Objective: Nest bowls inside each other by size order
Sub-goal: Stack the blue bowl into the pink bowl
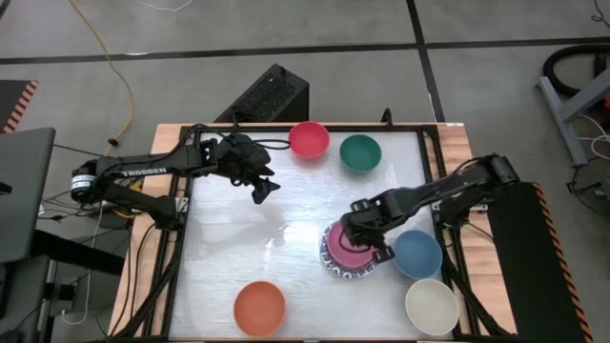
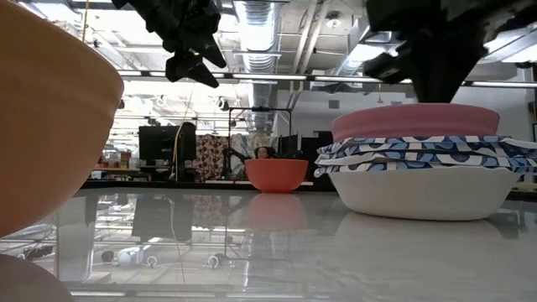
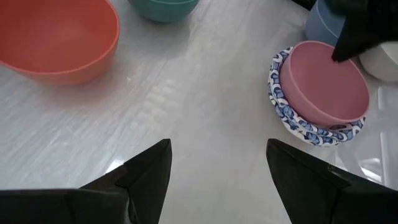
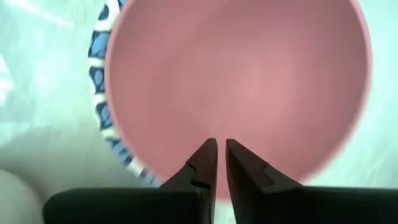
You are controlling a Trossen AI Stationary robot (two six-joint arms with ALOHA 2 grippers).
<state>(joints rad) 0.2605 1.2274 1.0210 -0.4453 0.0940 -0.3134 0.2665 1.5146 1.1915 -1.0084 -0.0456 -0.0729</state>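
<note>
A pink bowl (image 1: 349, 250) sits nested in a stack of blue-and-white patterned bowls (image 2: 419, 155) on the table's right half. My right gripper (image 4: 221, 142) points down over the pink bowl's hollow (image 4: 249, 74), near its right rim. Its fingers are shut with nothing between them. My left gripper (image 3: 217, 146) hangs open above the table's far left (image 1: 265, 188), well clear of every bowl. A red bowl (image 1: 309, 138) and a teal bowl (image 1: 360, 151) stand at the far edge. Blue (image 1: 419, 253) and cream (image 1: 432, 306) bowls stand right of the stack. An orange bowl (image 1: 259, 308) stands near the front.
Bare white tabletop (image 1: 248, 243) lies between the orange bowl and the stack. The blue bowl stands close against the stack's right side. A raised frame (image 1: 429, 143) borders the table. Beyond the table a person sits far back in the room (image 2: 265, 153).
</note>
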